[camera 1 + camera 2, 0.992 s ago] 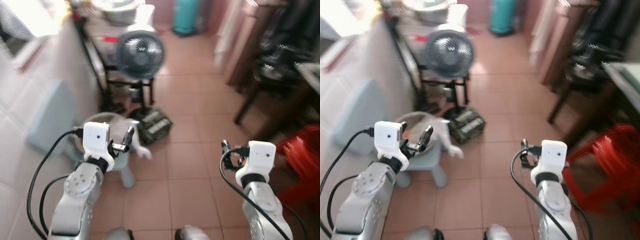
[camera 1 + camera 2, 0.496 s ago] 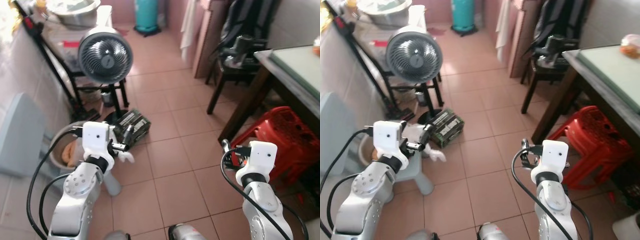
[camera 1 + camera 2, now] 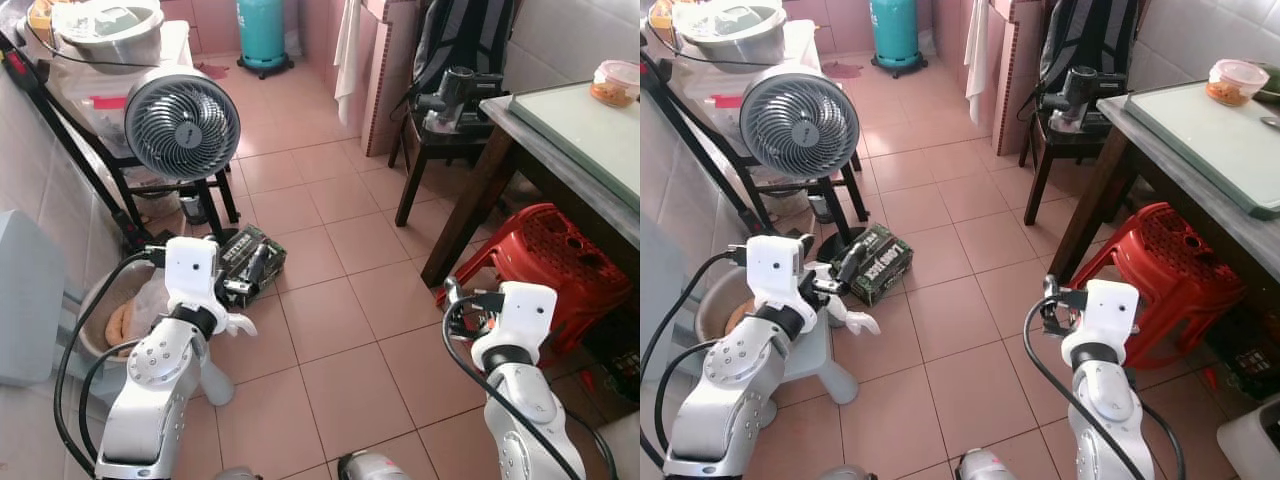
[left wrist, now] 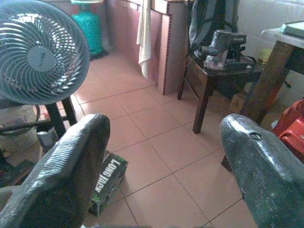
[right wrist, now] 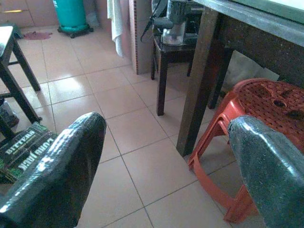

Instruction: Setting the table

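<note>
A dark wooden table (image 3: 1181, 181) stands at the right, with a pale green board (image 3: 1225, 128) on top. A clear lidded container (image 3: 1233, 80) of food sits at its far end. My left gripper (image 4: 161, 142) is held up in front of me, open and empty, over the floor near a grey step stool (image 3: 820, 362). My right gripper (image 5: 166, 142) is also raised, open and empty, a short way from the table's leg (image 5: 197, 80).
A red plastic stool (image 3: 1170, 260) sits under the table's edge. A dark chair (image 3: 1065, 140) holds a power tool and backpack. A fan (image 3: 800, 125) on a black stand, a green box (image 3: 872, 262) and a basin (image 3: 110, 315) crowd the left. Bare tiles (image 3: 960, 310) lie ahead.
The whole view has swung right and sharpened, bringing the table, board and container into sight. Both arms keep the same raised pose, fingers still apart.
</note>
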You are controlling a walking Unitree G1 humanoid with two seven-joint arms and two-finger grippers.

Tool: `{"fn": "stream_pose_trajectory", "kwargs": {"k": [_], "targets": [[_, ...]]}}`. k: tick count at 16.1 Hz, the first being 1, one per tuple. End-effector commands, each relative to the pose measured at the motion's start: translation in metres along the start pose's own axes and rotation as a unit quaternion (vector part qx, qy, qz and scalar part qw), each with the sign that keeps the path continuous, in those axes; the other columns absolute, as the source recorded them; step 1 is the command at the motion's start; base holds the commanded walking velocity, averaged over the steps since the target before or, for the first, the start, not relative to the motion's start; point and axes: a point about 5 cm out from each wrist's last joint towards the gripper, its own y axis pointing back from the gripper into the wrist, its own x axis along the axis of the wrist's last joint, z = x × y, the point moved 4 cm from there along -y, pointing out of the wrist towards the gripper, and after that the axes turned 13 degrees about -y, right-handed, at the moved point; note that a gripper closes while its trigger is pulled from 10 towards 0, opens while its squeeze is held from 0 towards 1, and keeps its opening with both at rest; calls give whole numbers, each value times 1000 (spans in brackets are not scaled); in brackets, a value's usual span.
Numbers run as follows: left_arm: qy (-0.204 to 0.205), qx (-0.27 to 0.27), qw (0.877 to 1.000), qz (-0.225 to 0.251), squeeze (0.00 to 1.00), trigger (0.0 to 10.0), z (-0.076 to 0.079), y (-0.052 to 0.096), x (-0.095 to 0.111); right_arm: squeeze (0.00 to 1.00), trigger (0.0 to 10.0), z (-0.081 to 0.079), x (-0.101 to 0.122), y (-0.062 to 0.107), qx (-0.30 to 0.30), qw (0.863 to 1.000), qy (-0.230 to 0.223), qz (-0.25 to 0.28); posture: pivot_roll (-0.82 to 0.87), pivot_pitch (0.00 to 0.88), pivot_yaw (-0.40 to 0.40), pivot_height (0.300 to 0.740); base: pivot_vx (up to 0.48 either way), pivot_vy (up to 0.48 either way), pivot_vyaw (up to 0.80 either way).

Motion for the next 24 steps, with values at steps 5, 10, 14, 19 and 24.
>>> {"fn": "stream_pose_trajectory", "kwargs": {"k": [5, 10, 14, 19, 24], "targets": [[12, -11, 1000, -2, 0, 10000, 3, 3, 0, 0, 10000, 0, 5, 1, -1, 1000, -4, 10, -27, 9, 29, 740, 0, 0, -800], [21, -11, 1000, -11, 0, 10000, 3, 2, -2, 0, 10000, 2, 4, 1, -4, 1000, -2, 8, -28, 23, 28, 740, -108, 0, -800], [13, -13, 1000, -11, 0, 10000, 5, 2, -2, 0, 10000, 0, 3, 1, -1, 1000, -7, 6, -27, 21, 27, 740, 0, 0, -800], [13, -12, 1000, -11, 0, 10000, 4, 2, -1, 0, 10000, 0, 0, 2, -3, 1000, -10, 2, -25, 20, 28, 740, 0, 0, -800], [21, -8, 1000, -6, 0, 10000, 2, 1, 1, 0, 10000, -1, 0, 1, -4, 1000, -10, 3, -23, 20, 29, 740, 0, 0, -800]]}}
